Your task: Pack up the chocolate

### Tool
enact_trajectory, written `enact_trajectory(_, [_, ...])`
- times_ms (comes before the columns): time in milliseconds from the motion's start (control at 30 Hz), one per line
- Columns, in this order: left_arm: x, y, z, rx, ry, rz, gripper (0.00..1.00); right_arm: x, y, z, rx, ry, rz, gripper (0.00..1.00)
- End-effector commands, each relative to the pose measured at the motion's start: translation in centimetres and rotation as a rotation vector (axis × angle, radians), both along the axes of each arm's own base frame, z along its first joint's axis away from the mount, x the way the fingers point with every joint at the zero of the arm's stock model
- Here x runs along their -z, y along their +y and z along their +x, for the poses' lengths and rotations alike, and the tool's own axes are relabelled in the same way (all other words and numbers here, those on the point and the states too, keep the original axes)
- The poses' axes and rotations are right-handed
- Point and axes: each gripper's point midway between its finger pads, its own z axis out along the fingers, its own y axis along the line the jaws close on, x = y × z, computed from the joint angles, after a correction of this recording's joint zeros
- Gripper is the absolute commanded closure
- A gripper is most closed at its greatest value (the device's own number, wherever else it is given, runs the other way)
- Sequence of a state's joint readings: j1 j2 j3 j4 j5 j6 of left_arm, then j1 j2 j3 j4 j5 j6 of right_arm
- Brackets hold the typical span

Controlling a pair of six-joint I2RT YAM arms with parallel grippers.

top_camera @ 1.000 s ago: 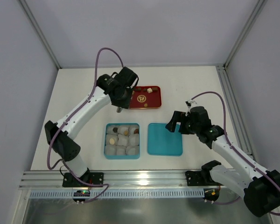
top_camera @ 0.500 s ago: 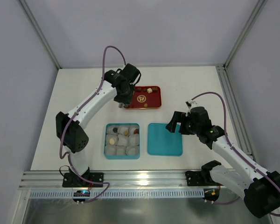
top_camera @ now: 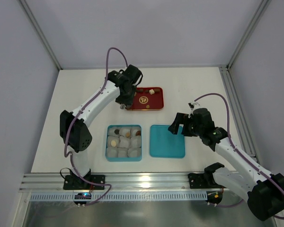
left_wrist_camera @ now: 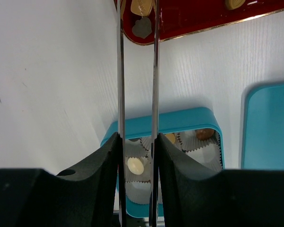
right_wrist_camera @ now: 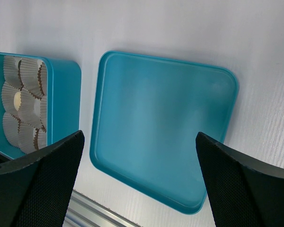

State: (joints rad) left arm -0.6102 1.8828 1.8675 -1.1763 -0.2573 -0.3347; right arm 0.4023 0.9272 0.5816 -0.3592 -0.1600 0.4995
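Observation:
The chocolate lies partly on the red tray (top_camera: 154,106): a cream piece (top_camera: 152,91) and dark pieces (top_camera: 141,89). Other pieces sit in white paper cups in the teal box (top_camera: 108,142). My left gripper (top_camera: 123,105) carries two long thin metal blades. In the left wrist view the blade tips (left_wrist_camera: 138,4) stand slightly apart over the tray's corner (left_wrist_camera: 194,19), with a tan piece (left_wrist_camera: 142,6) between them. A small gap shows on its left side. My right gripper (top_camera: 176,127) is open and empty over the teal lid (top_camera: 167,141).
The left wrist view shows the box (left_wrist_camera: 180,118) below the blades, with a cream piece (left_wrist_camera: 135,165) and a brown piece (left_wrist_camera: 204,134) in cups. The right wrist view shows the lid (right_wrist_camera: 161,127) flat on the table beside the box (right_wrist_camera: 66,94). Metal rails run along the near edge.
My left arm has come down a little over the tray's near left corner. The right arm has not moved.

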Motion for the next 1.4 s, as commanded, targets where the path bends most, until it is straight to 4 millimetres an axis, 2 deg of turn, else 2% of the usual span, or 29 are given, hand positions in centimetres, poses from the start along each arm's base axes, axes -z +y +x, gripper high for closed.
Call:
enact_trajectory(0, [-0.2, -0.3, 0.9, 0.003, -0.026, -0.027, 0.65, -1.1, 0.4, 0.7, -0.01, -0.049, 0.012, 0.0])
enact_trajectory(700, [2.2, -0.3, 1.2, 0.0, 0.023, -0.023, 0.65, -0.9, 0.2, 0.6, -0.007, -0.047, 0.008, 0.0])
enact_trajectory(1200, [2.4, -0.5, 0.9, 0.015, 0.042, -0.027, 0.71, -1.0, 0.2, 0.6, -0.004, -0.049, 0.007, 0.0])
enact_trajectory(1367, [1.6, -0.5, 1.2, 0.018, 0.021, -0.034, 0.73, -1.1, 0.2, 0.7, -0.004, -0.053, 0.006, 0.0])
